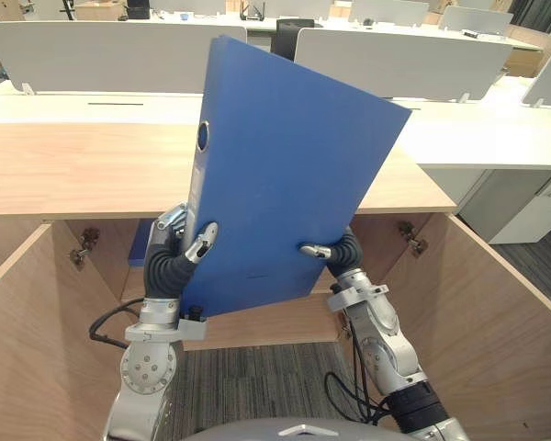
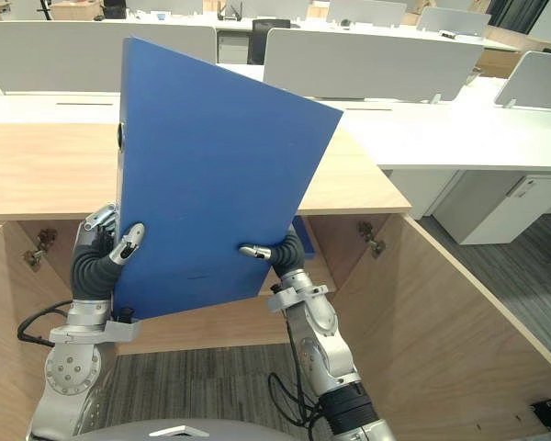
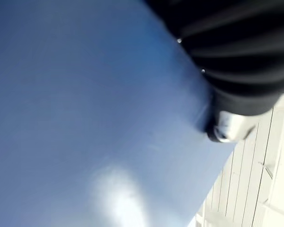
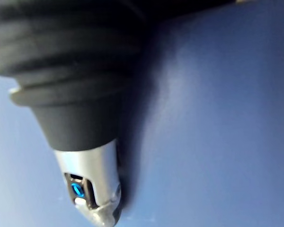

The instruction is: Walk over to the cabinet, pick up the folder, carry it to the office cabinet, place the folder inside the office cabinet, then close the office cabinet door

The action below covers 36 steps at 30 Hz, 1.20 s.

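1. While its doors (image 1: 496,312) stand open at 9 and 3 o'clock, the wooden cabinet (image 1: 83,175) spans the head views.
2. Raised before it, the blue folder (image 1: 285,175) stands tilted, its top corner toward 12 o'clock.
3. At the folder's 7 o'clock, the left hand (image 1: 170,257) pinches the spine edge, thumb on the front.
4. At 5 o'clock, the right hand (image 1: 340,250) clamps the lower edge likewise, thumb on the front face.

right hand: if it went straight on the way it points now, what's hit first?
The blue folder: the right hand pinches its lower edge, thumb flat on the cover. Past it probably lies the inside of the open cabinet, but the folder hides that depth.
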Tool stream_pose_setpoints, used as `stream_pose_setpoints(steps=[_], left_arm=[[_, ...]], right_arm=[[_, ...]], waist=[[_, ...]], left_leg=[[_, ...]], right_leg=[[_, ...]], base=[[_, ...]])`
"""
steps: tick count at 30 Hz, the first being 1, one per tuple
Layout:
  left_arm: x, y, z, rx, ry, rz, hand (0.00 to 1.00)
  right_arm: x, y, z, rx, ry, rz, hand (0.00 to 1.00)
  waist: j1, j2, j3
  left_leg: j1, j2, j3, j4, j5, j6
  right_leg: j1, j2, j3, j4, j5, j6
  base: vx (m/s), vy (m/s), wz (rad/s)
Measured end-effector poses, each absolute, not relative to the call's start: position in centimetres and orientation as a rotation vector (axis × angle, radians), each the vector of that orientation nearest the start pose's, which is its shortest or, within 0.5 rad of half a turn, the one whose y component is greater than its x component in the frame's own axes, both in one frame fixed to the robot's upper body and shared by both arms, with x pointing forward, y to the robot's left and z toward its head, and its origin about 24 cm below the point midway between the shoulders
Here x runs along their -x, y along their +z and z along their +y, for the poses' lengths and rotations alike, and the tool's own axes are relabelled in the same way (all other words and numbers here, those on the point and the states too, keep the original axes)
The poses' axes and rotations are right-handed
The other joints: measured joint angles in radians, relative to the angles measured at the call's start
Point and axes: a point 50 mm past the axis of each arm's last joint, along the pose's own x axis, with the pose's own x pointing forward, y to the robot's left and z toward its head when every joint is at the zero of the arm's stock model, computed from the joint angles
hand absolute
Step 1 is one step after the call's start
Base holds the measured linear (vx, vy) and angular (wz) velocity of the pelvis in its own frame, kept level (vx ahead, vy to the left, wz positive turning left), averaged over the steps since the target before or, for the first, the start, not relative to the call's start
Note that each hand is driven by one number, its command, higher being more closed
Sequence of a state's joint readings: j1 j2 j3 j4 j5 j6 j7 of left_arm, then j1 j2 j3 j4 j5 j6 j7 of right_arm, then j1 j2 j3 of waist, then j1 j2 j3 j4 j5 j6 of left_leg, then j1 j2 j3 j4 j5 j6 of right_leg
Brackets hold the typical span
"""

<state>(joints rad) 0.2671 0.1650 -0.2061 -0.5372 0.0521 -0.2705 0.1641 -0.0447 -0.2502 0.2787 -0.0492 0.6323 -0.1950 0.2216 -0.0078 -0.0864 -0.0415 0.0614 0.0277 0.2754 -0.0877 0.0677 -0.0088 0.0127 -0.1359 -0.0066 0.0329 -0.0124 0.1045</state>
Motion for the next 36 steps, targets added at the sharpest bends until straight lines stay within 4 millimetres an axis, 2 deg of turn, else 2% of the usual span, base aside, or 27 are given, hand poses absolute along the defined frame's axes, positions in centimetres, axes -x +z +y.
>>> stream_pose_setpoints(steps=[6,13,14,24,29,32,34,35,36], left_arm=[[-18.3,13.2,13.7,-0.114,-0.091,-0.560,1.00],[-18.4,13.2,13.9,-0.109,-0.081,-0.561,1.00],[-18.4,13.2,14.0,-0.110,-0.075,-0.561,0.00],[-19.0,12.2,15.7,-0.106,0.067,-0.529,0.00],[-19.1,10.4,17.5,-0.127,0.197,-0.450,0.00],[-19.2,9.0,18.6,-0.147,0.258,-0.386,0.00],[-19.2,7.3,19.9,-0.165,0.336,-0.300,0.00],[-19.1,6.3,20.8,-0.173,0.383,-0.244,0.00],[-18.6,4.3,22.1,-0.190,0.437,-0.134,0.00]], right_arm=[[-24.5,6.4,-13.0,-0.315,0.593,-0.117,1.00],[-24.6,6.6,-12.6,-0.351,0.584,-0.143,1.00],[-24.6,6.6,-12.4,-0.359,0.580,-0.148,1.00],[-24.8,7.1,-10.8,-0.424,0.507,-0.194,1.00],[-24.2,7.7,-11.1,-0.464,0.430,-0.233,1.00],[-24.0,7.4,-11.4,-0.452,0.386,-0.225,1.00],[-23.7,7.0,-12.1,-0.473,0.331,-0.217,1.00],[-23.7,7.1,-12.4,-0.482,0.307,-0.227,1.00],[-23.7,7.6,-13.2,-0.495,0.258,-0.261,1.00]], waist=[[0.007,0.003,-0.008],[0.007,0.005,-0.014],[0.007,0.005,-0.014],[0.008,0.009,-0.017],[0.011,0.015,-0.019],[0.010,0.018,-0.019],[0.008,0.022,-0.016],[0.008,0.024,-0.015],[0.008,0.029,-0.012]], left_leg=[[-0.008,0.000,0.000,0.000,0.009,0.008],[-0.008,0.000,0.000,0.000,0.009,0.008],[-0.008,0.000,0.000,0.000,0.009,0.008],[-0.008,0.000,-0.003,0.000,0.008,0.003],[-0.008,0.000,-0.014,0.000,0.008,0.002],[-0.008,0.000,-0.022,0.000,0.009,0.001],[-0.008,0.000,-0.031,0.000,0.009,0.000],[-0.007,0.000,-0.032,0.000,0.009,0.000],[-0.008,0.000,-0.033,0.000,0.009,0.000]], right_leg=[[-0.005,0.000,0.000,-0.006,0.006,0.000],[-0.006,0.000,0.000,-0.006,0.006,0.000],[-0.006,0.000,0.000,-0.006,0.006,0.000],[-0.004,0.000,-0.002,-0.005,0.007,-0.001],[0.002,0.000,-0.010,-0.006,0.006,0.001],[0.007,-0.001,-0.016,-0.006,0.005,0.001],[0.014,-0.002,-0.030,-0.006,0.003,0.002],[0.015,-0.002,-0.032,-0.007,0.002,0.003],[0.016,-0.002,-0.033,-0.008,-0.001,0.007]], base=[[0.00,0.000,0.00],[0.00,0.000,0.00],[0.00,0.000,0.00],[0.00,0.000,0.00],[0.00,0.000,0.06],[0.00,-0.001,0.09],[-0.01,-0.003,0.13],[-0.01,-0.002,0.04],[0.00,0.000,0.00]])
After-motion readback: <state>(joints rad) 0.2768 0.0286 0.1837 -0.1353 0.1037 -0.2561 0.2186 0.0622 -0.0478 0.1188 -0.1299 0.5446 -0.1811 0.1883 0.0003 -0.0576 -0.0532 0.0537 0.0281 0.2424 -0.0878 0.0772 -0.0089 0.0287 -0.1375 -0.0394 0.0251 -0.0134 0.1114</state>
